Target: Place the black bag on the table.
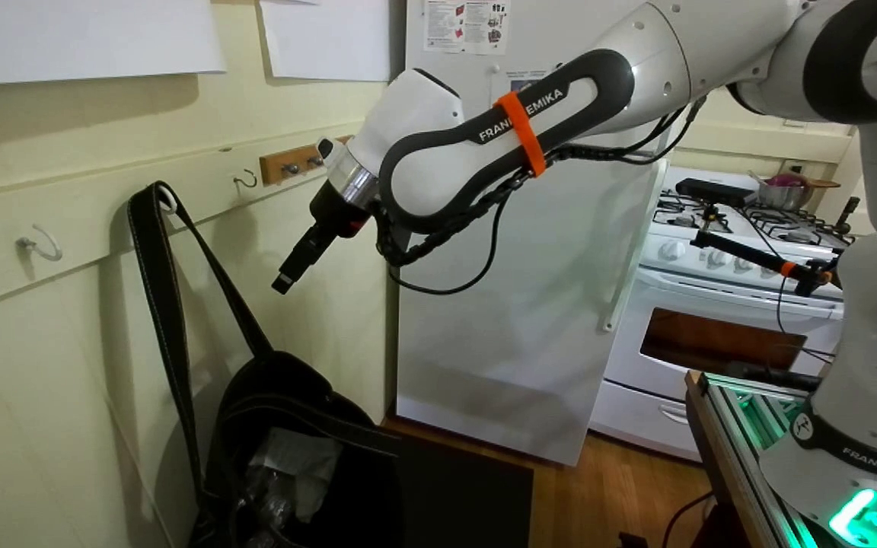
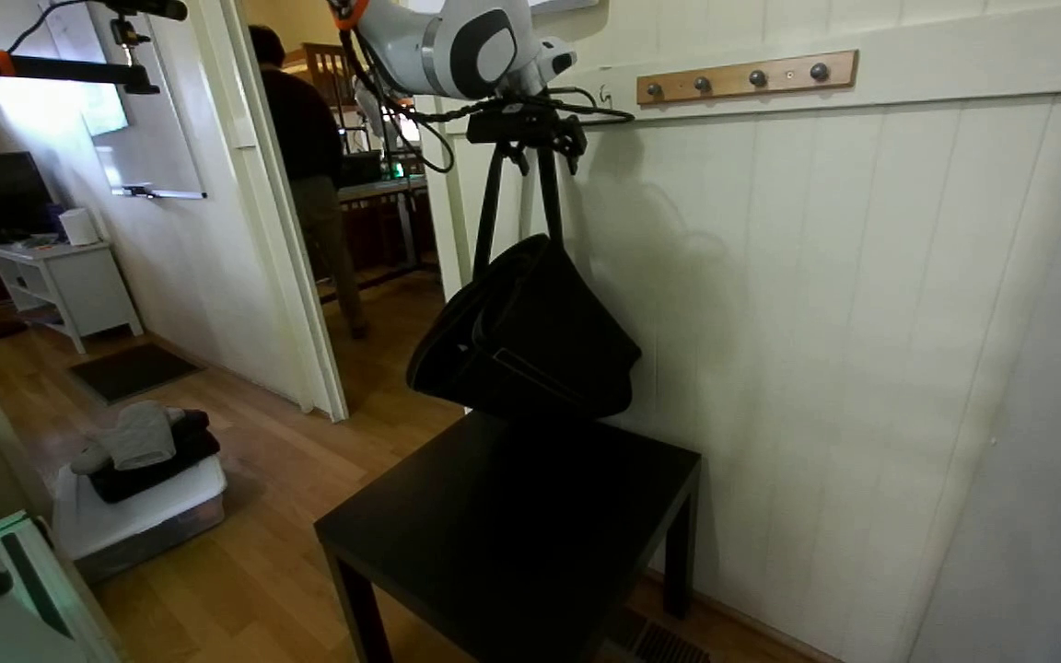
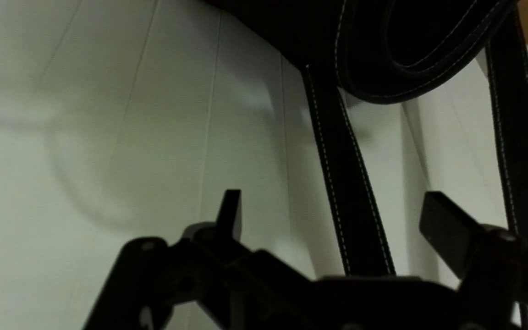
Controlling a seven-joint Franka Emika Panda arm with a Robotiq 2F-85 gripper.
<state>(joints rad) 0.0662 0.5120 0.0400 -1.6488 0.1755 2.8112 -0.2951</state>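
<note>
The black bag [image 1: 275, 380] hangs by its strap from a white wall hook in an exterior view. Its body [image 2: 553, 345] hangs above the low black table [image 2: 503, 543], and the tabletop also shows in an exterior view [image 1: 476, 495]. A gap between bag bottom and tabletop cannot be made out. My gripper [image 1: 282, 285] is beside the straps at about mid-strap height, apart from them. It also shows in an exterior view [image 2: 542, 164]. In the wrist view my gripper [image 3: 337, 220] is open and empty. One strap [image 3: 353, 192] passes beyond the gap between the fingers.
The wall hook [image 1: 167, 200] holds the strap. Another hook [image 1: 43, 243] and a wooden peg rack [image 1: 286, 164] are on the same wall. A grey-white door-like panel [image 1: 499, 320] stands beside the arm. A storage bin [image 2: 139, 506] sits on the floor.
</note>
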